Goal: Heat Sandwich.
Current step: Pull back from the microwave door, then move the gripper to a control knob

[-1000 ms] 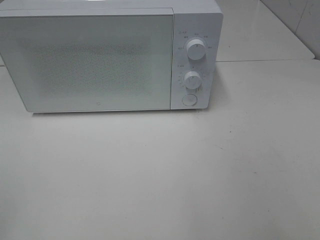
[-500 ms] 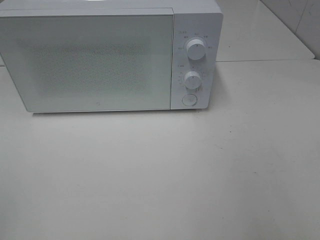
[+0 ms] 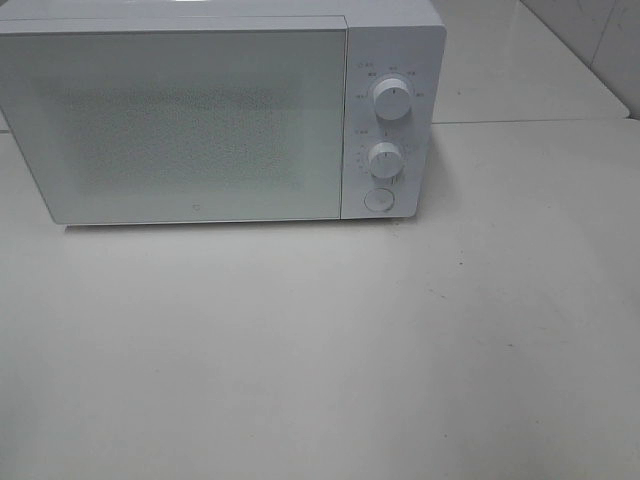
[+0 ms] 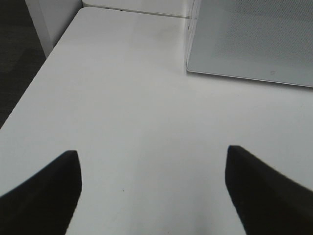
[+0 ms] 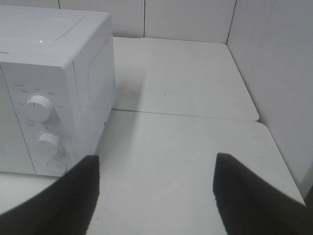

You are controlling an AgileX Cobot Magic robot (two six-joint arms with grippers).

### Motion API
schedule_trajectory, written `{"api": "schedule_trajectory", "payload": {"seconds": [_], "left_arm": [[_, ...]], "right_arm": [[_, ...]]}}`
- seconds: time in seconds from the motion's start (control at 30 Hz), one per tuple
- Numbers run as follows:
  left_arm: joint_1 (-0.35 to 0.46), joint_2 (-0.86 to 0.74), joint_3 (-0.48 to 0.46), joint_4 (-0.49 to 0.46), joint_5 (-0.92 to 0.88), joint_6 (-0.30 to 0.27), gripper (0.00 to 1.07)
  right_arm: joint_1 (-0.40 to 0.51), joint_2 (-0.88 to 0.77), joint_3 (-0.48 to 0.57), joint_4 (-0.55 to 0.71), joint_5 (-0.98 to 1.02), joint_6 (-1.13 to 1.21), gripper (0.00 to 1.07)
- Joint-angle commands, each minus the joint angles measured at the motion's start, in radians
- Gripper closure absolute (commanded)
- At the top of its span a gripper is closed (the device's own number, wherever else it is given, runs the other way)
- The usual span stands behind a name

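Although the sandwich is what you are after, none of your three views shows it, and the microwave's door [image 3: 180, 125] is shut, its dotted grey panel too hazy for you to tell whether anything sits behind it.

Closest to that door, your left gripper [image 4: 152, 152] hangs over the white table [image 3: 320, 350] with its two dark fingers [image 4: 46, 196] spread wide and only bare tabletop between them; the door's lower corner lies ahead of it, well apart from the fingertips. Your right gripper [image 5: 156, 157] is likewise spread wide with nothing between the jaws, and it looks past the control side of the microwave [image 3: 395, 30].

On that control panel you have an upper knob [image 3: 392, 98], a lower knob [image 3: 385, 158] and a round button [image 3: 378, 200] stacked one below the other. Small grey markings ring both knobs, but they are too small for you to read. A tiny mark low on the door, near its middle, is just as illegible.

The microwave stands at the back of the table, on the left half of the high view. A pale tiled wall [image 5: 274, 63] closes off the table's right edge.
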Motion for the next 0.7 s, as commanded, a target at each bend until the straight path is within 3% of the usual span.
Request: {"api": "schedule_trajectory", "payload": {"seconds": [0.03, 0.7], "left_arm": [[0.001, -0.024, 0.002, -0.007, -0.006, 0.0, 0.3], [0.001, -0.024, 0.002, -0.007, -0.006, 0.0, 0.3]], "right_arm": [[-0.003, 0.072, -0.01, -0.009, -0.116, -0.007, 0.41], [-0.003, 0.454, -0.01, -0.009, -0.649, 0.005, 0.42]]}}
